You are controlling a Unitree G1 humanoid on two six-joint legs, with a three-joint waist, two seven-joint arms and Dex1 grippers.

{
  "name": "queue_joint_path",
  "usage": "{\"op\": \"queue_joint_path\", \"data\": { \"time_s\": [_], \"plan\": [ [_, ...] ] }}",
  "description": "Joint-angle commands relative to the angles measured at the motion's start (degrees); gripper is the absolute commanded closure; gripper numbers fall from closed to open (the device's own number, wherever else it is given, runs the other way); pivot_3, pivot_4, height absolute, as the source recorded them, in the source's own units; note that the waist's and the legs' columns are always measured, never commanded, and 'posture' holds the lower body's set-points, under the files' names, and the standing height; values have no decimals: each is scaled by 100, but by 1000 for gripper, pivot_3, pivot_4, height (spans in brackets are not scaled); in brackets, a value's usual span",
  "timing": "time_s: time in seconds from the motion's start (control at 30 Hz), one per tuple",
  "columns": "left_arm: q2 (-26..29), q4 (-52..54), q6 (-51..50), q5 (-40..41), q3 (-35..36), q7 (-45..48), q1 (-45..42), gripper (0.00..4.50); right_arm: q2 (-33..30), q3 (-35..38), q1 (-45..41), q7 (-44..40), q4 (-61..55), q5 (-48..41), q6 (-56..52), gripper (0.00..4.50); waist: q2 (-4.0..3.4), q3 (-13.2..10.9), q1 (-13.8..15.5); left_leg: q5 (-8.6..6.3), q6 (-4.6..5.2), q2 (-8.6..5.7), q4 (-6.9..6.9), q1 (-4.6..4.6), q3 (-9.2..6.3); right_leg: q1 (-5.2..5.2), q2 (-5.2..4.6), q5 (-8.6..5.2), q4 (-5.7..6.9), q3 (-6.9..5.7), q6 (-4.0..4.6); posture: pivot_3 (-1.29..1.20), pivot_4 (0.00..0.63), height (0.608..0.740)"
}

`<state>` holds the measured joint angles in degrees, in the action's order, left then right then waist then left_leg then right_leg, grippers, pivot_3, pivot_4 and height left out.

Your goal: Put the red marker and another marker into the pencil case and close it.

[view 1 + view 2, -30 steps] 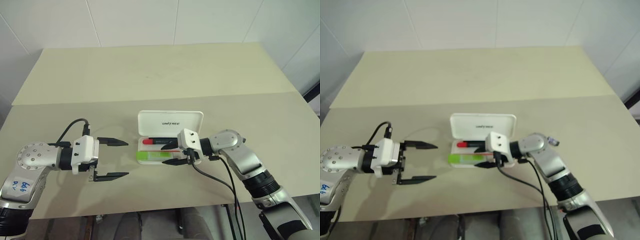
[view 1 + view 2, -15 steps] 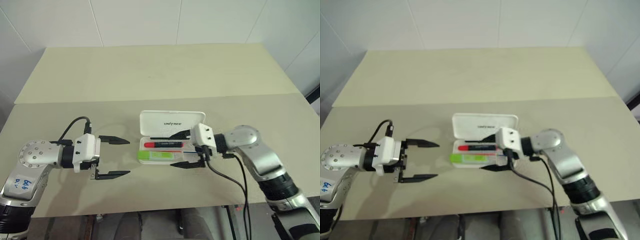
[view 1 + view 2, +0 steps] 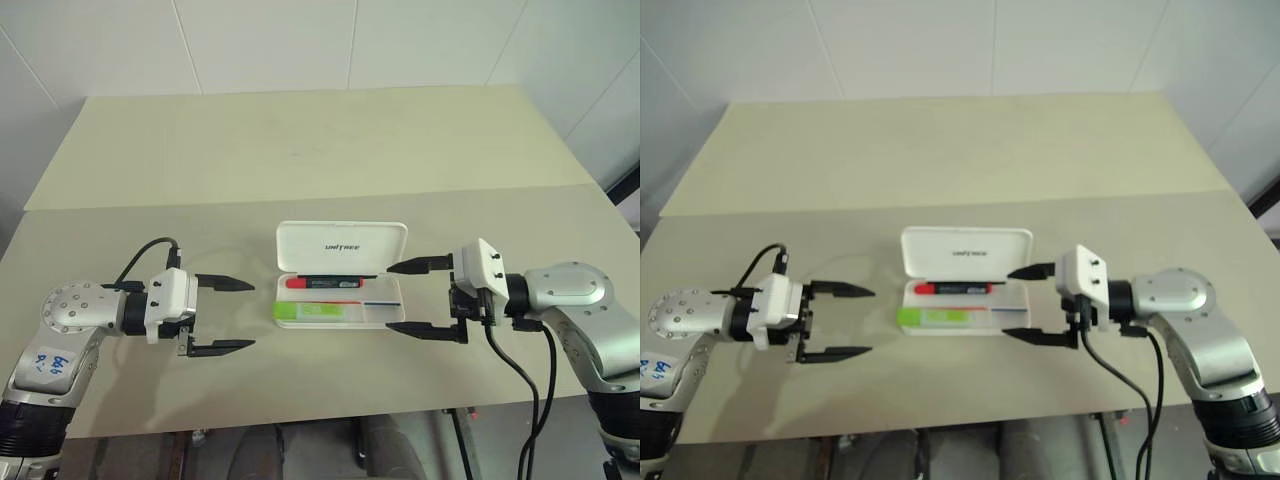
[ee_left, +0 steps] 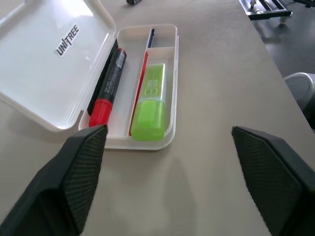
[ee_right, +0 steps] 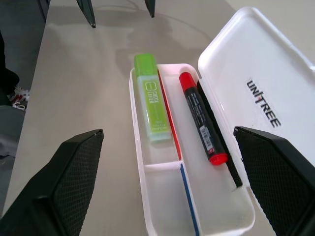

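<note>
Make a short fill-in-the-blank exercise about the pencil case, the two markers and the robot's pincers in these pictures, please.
1. The lid of the pencil case is ____.
2. The red marker lies in the case between the lid and the ____ marker.
3. The case sits on the table between the left pincer and the ____ pincer.
4. Both pincers hold ____.

Missing words: open; green; right; nothing
</note>
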<state>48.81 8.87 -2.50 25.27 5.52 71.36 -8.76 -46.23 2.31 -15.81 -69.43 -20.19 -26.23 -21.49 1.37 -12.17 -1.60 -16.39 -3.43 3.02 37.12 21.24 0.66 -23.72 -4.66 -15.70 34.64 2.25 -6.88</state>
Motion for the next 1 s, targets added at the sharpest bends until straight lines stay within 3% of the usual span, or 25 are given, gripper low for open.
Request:
{"op": "queue_joint_path", "data": {
  "time_s": [0.03,0.3,1.0],
  "plan": [
    [-91,-204,224,-110,-41,42,-155,1604,-127,288,42,48,-200,-166,76,0,0,0,-4,0,0,0,0,0,0,0,0,0,0,0,0,0,150,740],
    [-399,-516,329,-368,-367,-82,-464,4414,-115,289,80,254,-312,-189,72,0,1,-1,2,0,0,0,3,1,3,0,1,4,-1,4,-7,0,150,740],
    [-930,-883,389,-969,-922,-351,-907,4414,-169,352,47,593,-542,-296,-41,0,1,0,3,0,0,0,4,2,2,1,2,8,-2,5,-13,0,150,740]
  ]
}}
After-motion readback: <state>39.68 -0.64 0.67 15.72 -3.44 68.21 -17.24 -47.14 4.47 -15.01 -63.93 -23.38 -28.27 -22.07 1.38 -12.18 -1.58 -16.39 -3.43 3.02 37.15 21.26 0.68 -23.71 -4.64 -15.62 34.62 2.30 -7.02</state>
